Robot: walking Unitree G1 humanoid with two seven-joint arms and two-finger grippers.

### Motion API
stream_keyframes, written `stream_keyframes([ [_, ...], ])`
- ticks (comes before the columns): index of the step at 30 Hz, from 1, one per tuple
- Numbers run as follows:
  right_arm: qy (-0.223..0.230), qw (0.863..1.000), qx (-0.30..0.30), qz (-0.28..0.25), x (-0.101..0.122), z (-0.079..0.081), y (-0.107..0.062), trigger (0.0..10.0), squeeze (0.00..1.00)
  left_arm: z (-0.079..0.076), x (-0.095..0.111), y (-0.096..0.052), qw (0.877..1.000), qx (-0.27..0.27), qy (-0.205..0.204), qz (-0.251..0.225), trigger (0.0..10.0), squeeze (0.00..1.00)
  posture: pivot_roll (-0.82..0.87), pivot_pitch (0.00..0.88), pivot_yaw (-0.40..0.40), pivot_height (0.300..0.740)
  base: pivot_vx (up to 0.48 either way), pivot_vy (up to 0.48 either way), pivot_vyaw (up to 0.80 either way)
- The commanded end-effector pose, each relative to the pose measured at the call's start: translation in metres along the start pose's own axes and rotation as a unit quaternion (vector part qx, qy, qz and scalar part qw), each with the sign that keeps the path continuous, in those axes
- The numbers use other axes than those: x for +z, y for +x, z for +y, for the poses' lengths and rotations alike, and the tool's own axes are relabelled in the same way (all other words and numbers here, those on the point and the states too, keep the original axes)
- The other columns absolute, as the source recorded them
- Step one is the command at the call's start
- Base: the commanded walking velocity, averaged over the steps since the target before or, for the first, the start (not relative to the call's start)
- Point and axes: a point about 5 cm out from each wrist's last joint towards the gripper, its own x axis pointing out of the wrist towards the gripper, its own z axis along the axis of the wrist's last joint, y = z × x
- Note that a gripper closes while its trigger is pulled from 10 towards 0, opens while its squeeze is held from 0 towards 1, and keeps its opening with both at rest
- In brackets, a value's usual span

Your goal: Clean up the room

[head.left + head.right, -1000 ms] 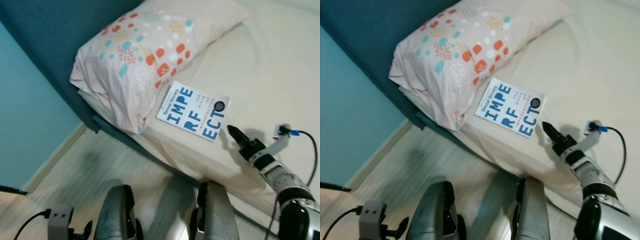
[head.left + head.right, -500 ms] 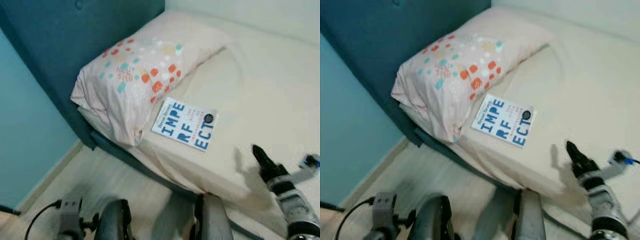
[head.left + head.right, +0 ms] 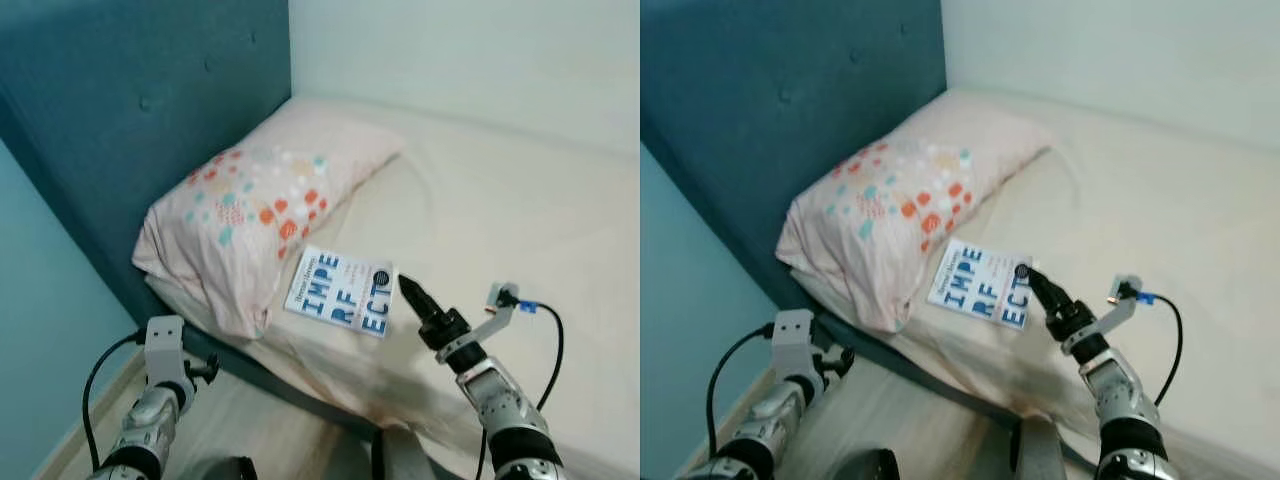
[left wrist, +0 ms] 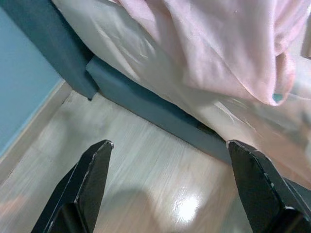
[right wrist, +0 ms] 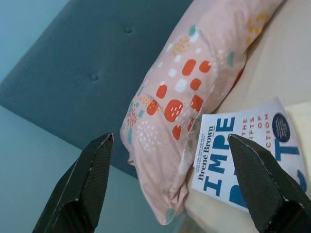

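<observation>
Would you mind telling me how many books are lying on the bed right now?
1. The book lies flat on the mattress beside the pillow, near the bed's edge. Others could be hidden under the pillow.

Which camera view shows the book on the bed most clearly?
The right wrist view shows the book best: it is close, so the cover lettering reads easily, though part is cut off. Both eye views show the whole book beside the pillow, but small. The left wrist view faces the floor.

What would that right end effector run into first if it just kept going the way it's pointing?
Most likely the book lying on the bed. The right end effector hangs open just beside its near edge, aimed across the cover toward the pillow. Its height above the book is unclear, so it might skim over.
</observation>
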Motion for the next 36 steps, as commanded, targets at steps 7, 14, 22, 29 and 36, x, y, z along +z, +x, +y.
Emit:
stream_keyframes([
  [7, 0.007, 0.981, -0.152, 0.122, -0.059, -0.033, -0.047, 10.0, 0.0, 0.015, -0.072, -0.029, 0.988, 0.048, -0.009, 0.145, 10.0, 0.0, -0.05, 0.04, 0.007, 0.655, 0.0, 0.0, 0.0],
  [14, 0.026, 0.934, -0.299, 0.193, -0.097, -0.053, -0.102, 10.0, 0.0, 0.031, -0.118, -0.061, 0.969, 0.073, 0.016, 0.236, 10.0, 0.0, -0.06, 0.037, 0.013, 0.684, 0.0, 0.0, 0.0],
  [22, 0.069, 0.853, -0.442, 0.269, -0.143, -0.056, -0.176, 10.0, 0.0, 0.037, -0.132, -0.074, 0.961, 0.061, 0.049, 0.264, 10.0, 0.0, -0.05, 0.029, 0.008, 0.713, 0.0, 0.0, 0.0],
  [29, 0.064, 0.842, -0.45, 0.29, -0.149, -0.055, -0.182, 10.0, 0.0, 0.034, -0.128, -0.069, 0.962, 0.058, 0.052, 0.26, 10.0, 0.0, -0.04, 0.026, 0.006, 0.732, 0.0, 0.0, 0.0],
  [36, 0.008, 0.802, -0.498, 0.331, -0.14, -0.063, -0.196, 10.0, 0.0, 0.021, -0.116, -0.058, 0.969, 0.038, 0.041, 0.241, 10.0, 0.0, -0.03, 0.022, 0.001, 0.74, 0.0, 0.0, 0.0],
])
